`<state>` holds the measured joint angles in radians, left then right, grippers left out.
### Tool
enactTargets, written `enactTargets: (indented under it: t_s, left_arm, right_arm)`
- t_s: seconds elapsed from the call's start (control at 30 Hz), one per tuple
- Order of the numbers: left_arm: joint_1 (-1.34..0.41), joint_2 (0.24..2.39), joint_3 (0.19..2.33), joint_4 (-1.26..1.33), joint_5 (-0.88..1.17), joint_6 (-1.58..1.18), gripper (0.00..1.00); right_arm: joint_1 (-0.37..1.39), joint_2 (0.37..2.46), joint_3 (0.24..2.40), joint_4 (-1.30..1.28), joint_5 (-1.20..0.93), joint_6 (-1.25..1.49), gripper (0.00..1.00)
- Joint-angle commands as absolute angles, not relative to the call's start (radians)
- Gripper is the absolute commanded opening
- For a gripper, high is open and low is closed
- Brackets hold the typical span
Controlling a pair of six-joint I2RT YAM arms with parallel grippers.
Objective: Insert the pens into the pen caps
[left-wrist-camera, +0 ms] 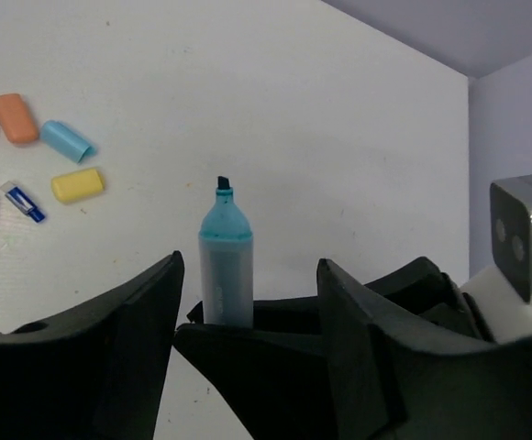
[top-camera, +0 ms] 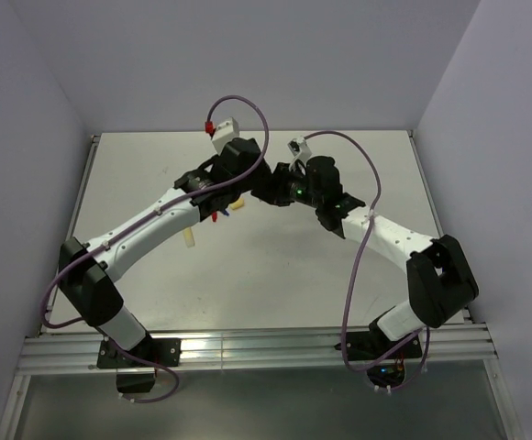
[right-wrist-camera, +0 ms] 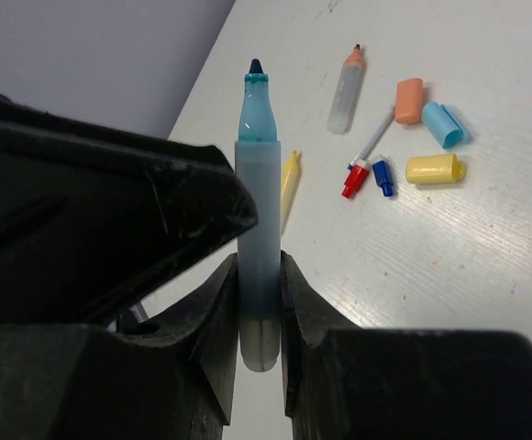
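Note:
My right gripper [right-wrist-camera: 259, 268] is shut on a pale pen with a blue tip [right-wrist-camera: 259, 183] and holds it upright above the table. My left gripper [left-wrist-camera: 252, 275] is open, and its fingers [left-wrist-camera: 119, 339] straddle that blue pen [left-wrist-camera: 225, 266] and the right gripper's tips. On the table lie an orange cap [right-wrist-camera: 409, 101], a light blue cap [right-wrist-camera: 443, 125], a yellow cap [right-wrist-camera: 435, 169], a red cap [right-wrist-camera: 354, 180] and a dark blue cap [right-wrist-camera: 382, 177]. An orange-tipped pen [right-wrist-camera: 346, 92], a thin whitish pen [right-wrist-camera: 374, 137] and a yellow pen [right-wrist-camera: 289, 188] lie near them. Both grippers meet at mid-table [top-camera: 261, 183].
The white table [top-camera: 339, 266] is walled on the left, back and right. A purple cable [top-camera: 362, 275] loops from each arm. The caps also show in the left wrist view at the far left, orange [left-wrist-camera: 15, 117], light blue [left-wrist-camera: 66, 140] and yellow [left-wrist-camera: 77, 184].

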<state>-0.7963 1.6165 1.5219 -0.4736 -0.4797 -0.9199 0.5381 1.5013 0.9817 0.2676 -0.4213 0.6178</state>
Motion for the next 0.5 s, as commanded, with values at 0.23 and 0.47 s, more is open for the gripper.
enactTargets:
  t_s: [0.23,0.47]
  left_arm:
    - [-0.666,1.569,1.609,-0.488,-0.462,-0.835,0.68]
    - [-0.551,1.652,1.640,-0.537,-0.411,-0.743,0.61]
  right_arm:
    - [0.500,1.347,0.896,0.229,-0.405,0.543,0.00]
    - [0.416,1.250,0.822,0.180,-0.449,0.568,0.00]
